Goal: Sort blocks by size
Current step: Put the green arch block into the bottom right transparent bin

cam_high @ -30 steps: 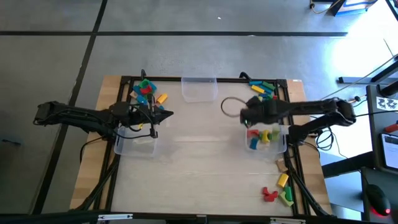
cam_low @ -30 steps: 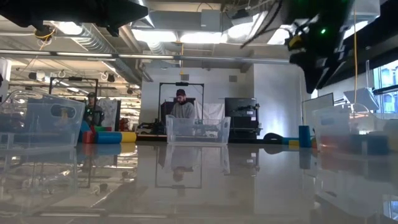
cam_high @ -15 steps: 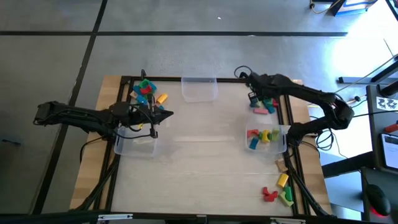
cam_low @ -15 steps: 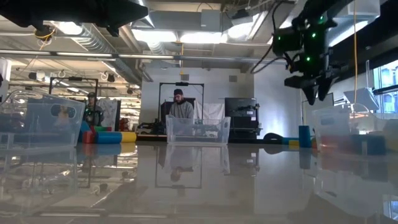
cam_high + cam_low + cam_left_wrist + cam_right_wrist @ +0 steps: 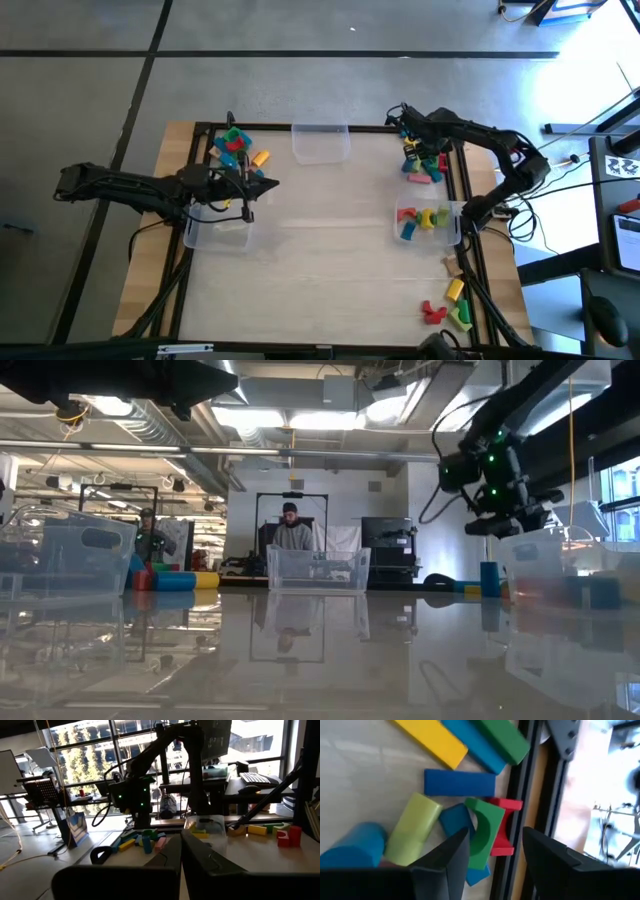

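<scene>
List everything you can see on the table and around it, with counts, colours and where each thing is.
Bins: three, clear; far middle, left, right.
Blocks in right bin: several, red, yellow, green, blue.
Blocks at far right: several, yellow, blue, green, red, pink, under the right gripper.
Blocks at far left: several, green, blue, red, orange.
Blocks at near right edge: few, red, yellow, green.
Table: one, pale wood.
Persons: two, in the room beyond.
Left gripper: jaws shut, over the left bin.
Right gripper: jaws open, over the far-right pile.
</scene>
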